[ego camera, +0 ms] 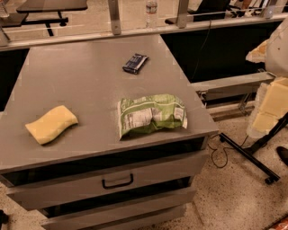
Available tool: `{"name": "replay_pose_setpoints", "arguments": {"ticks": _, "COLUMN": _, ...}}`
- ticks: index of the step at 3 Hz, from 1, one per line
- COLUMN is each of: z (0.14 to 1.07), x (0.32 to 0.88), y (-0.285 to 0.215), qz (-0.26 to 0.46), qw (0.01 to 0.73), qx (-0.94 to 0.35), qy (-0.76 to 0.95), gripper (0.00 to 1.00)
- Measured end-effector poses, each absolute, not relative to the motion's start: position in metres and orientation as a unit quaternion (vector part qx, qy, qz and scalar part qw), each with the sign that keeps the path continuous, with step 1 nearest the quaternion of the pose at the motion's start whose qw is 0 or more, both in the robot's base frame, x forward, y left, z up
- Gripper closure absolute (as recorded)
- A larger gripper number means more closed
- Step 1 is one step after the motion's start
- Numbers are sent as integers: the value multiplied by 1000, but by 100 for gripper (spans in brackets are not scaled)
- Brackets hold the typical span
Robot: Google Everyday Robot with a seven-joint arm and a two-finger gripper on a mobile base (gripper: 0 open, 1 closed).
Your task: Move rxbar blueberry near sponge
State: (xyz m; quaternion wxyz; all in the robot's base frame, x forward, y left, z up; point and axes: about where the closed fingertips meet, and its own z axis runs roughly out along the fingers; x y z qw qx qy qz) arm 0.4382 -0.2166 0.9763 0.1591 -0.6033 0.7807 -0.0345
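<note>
The rxbar blueberry (135, 63), a small flat bar in a dark navy wrapper, lies on the far middle part of the grey counter (81, 76). The sponge (51, 124), a pale yellow block with wavy edges, lies at the counter's near left. The two are well apart. My gripper (266, 110), yellowish-cream below a white arm part, hangs at the right edge of the view, off the counter's right side and far from both things. It holds nothing that I can see.
A large green-and-white snack bag (152, 114) lies near the counter's front right edge, right of the sponge and in front of the bar. Drawers with a black handle (118, 182) sit below. A black stand's legs (247, 155) cross the floor at right. A rail with a bottle (151, 8) runs behind.
</note>
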Motion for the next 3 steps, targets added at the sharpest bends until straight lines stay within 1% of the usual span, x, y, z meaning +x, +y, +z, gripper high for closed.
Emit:
{"name": "replay_pose_setpoints", "arguments": {"ticks": 1, "z": 977, "x": 438, "y": -216, "qz": -35, "qw": 160, "qx": -603, "qy": 781, "gripper": 0}}
{"name": "replay_pose_setpoints", "arguments": {"ticks": 3, "z": 986, "x": 520, "y": -197, "qz": -29, "qw": 195, "qx": -623, "qy": 757, "gripper": 0}}
